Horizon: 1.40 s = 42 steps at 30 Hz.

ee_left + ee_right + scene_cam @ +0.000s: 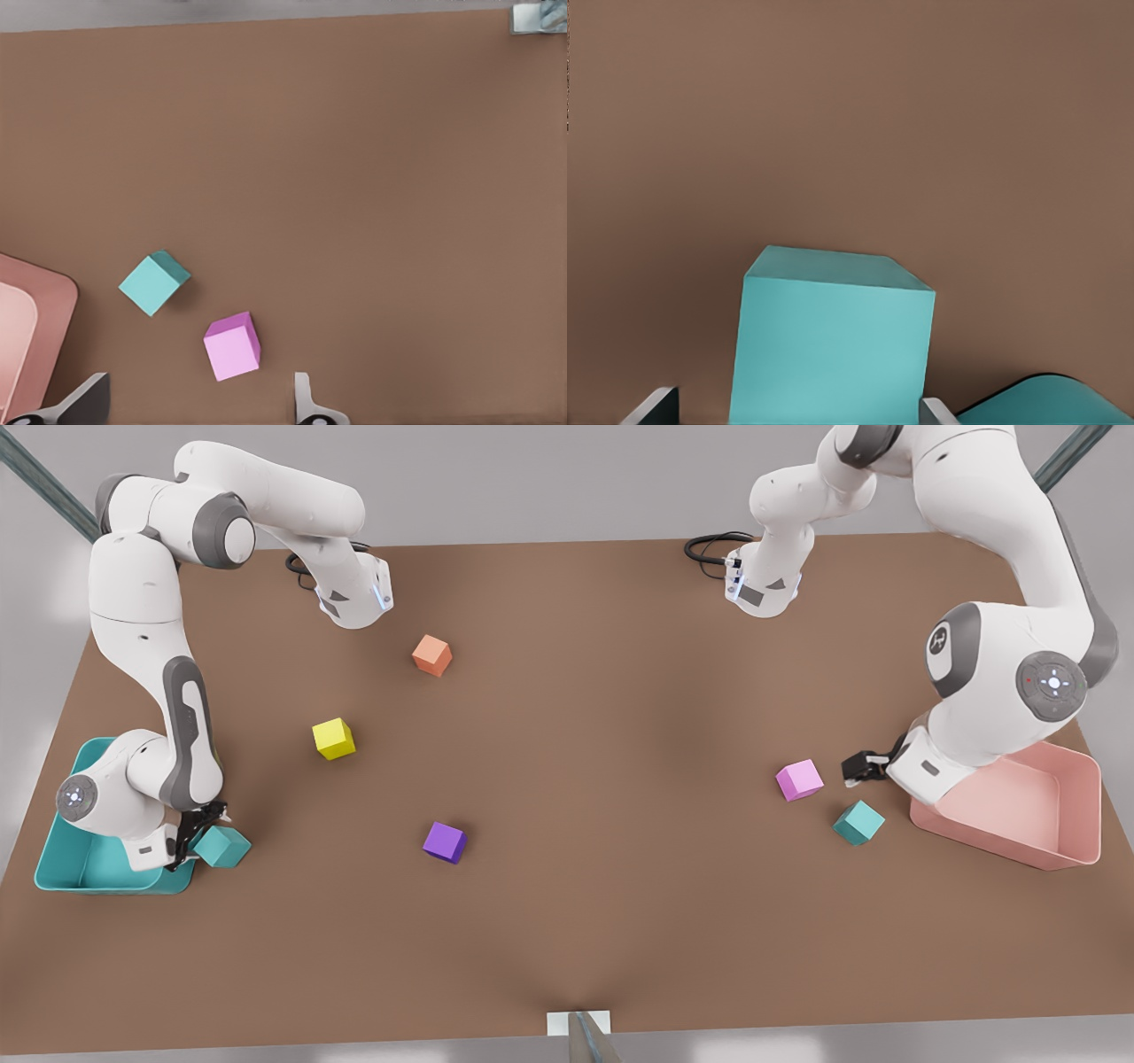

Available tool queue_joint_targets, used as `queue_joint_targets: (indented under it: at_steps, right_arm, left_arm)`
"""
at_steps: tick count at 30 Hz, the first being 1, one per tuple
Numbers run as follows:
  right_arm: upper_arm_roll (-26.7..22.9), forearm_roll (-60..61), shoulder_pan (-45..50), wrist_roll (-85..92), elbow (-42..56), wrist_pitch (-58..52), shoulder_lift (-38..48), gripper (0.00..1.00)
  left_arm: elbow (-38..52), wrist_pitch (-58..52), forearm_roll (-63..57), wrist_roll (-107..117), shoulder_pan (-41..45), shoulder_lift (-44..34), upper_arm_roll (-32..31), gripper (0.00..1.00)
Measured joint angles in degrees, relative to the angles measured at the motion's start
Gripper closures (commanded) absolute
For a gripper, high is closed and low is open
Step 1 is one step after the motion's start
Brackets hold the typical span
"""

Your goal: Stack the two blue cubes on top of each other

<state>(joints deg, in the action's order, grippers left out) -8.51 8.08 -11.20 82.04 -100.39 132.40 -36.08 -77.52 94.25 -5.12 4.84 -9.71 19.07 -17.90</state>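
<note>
Right fingers (796,409) straddling teal cube (833,341), left fingers (861,767) spread near pink cube (799,779)

Bright, even light; soft faint shadows; no glare.

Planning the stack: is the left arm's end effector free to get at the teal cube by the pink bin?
Probably yes. The left end effector is open above bare table, and the teal cube sits apart from the pink cube and the pink bin.
</note>
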Motion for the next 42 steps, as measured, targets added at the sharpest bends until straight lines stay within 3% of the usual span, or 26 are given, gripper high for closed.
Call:
queue_joint_targets:
  at_steps: [10,20,42]
  right_arm:
    - [-0.01,0.84,0.03,1.54,-0.22,-2.78,0.68,0.0]
    - [-0.01,1.43,0.11,2.38,-0.01,-4.93,1.14,0.0]
    - [-0.68,5.96,0.83,2.53,1.68,-1.74,-3.06,0.0]
  left_arm:
    - [0.44,-1.07,-0.13,-0.52,-0.23,-3.02,-0.42,0.0]
    - [-2.03,0.33,-2.06,-13.33,-0.33,4.06,-0.35,0.0]
    - [-2.47,-1.63,-2.57,-24.24,-1.22,3.38,0.08,0.0]
